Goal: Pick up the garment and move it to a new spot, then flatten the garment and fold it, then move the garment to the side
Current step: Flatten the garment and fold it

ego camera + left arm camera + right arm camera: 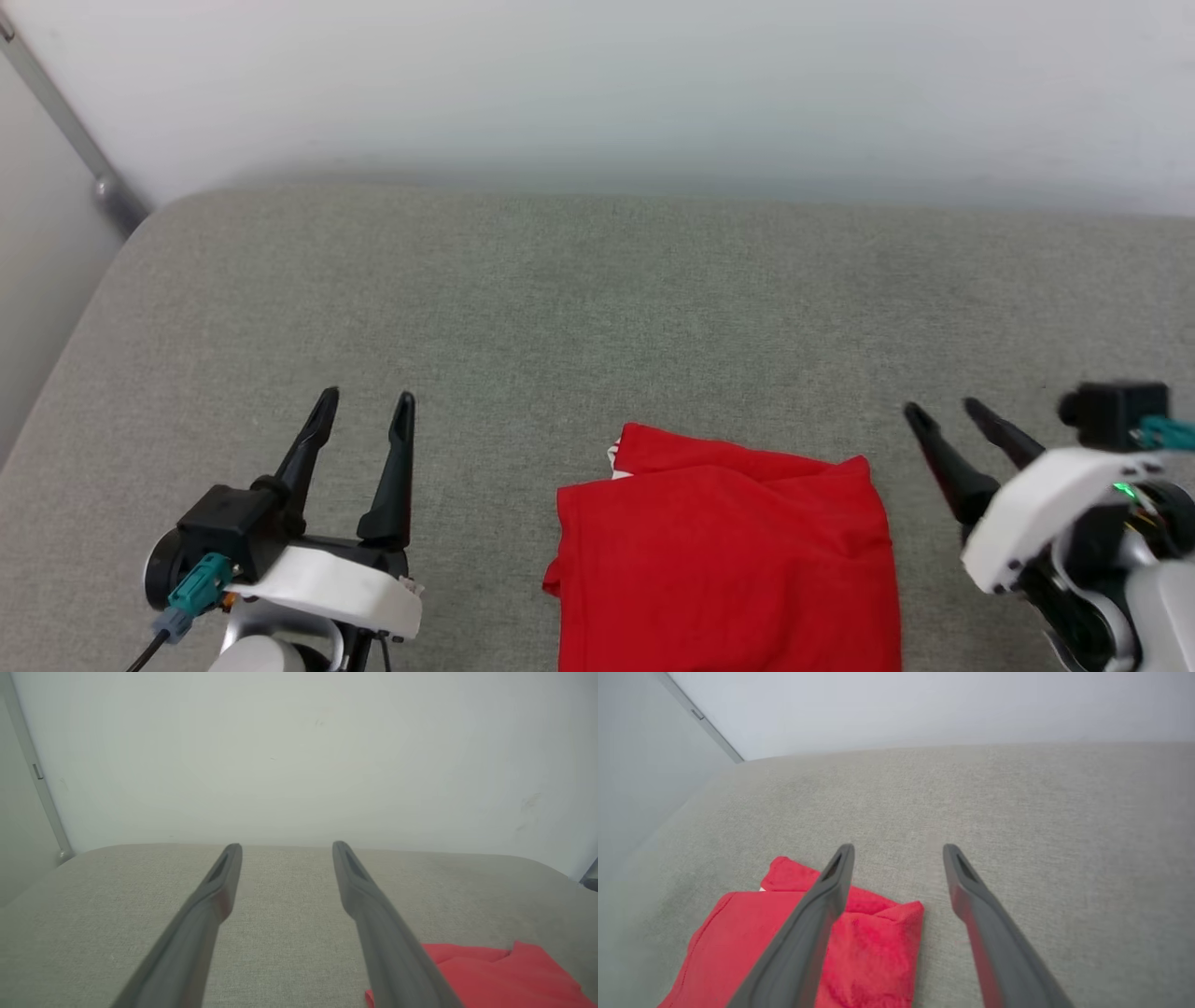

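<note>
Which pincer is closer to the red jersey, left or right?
Right. The right pincer is just off the jersey's far right corner; the left pincer sits apart from its left edge, with more cushion between.

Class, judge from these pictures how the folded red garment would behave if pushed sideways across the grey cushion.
The garment looks floppy: its top edge is rumpled, so a push would probably bunch it, not slide it whole. The textured grey cushion likely adds drag. Thin layers suggest lightness.
</note>
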